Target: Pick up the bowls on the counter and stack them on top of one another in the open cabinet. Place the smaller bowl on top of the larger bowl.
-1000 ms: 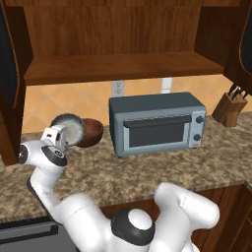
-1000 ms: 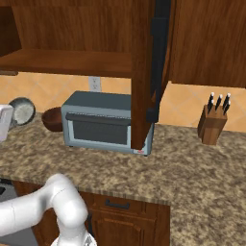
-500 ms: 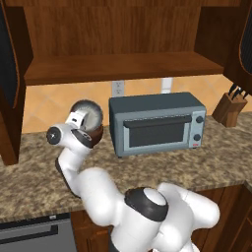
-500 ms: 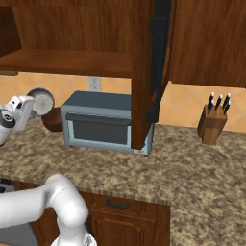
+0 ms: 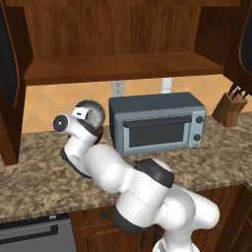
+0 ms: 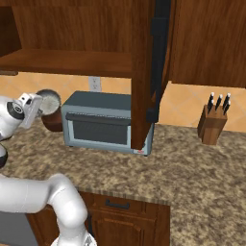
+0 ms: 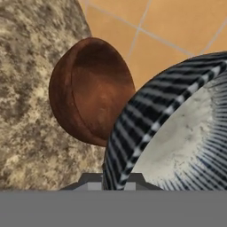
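smaller bowl (image 5: 92, 112) sits up off the counter (image 5: 34, 172), at the end of the gripper (image 5: 84, 115), left of the toaster oven (image 5: 156, 123) and below the cabinet (image 5: 118, 66) shelf. larger bowl (image 7: 91, 91) rests on the counter by the back wall, just behind and beneath the smaller bowl, left of the oven. hand view: smaller bowl's rim overlaps the larger bowl's edge. knife block (image 6: 212, 123) stands on the counter well to the right of the oven. outlet (image 5: 117, 88) on the wall behind the oven.
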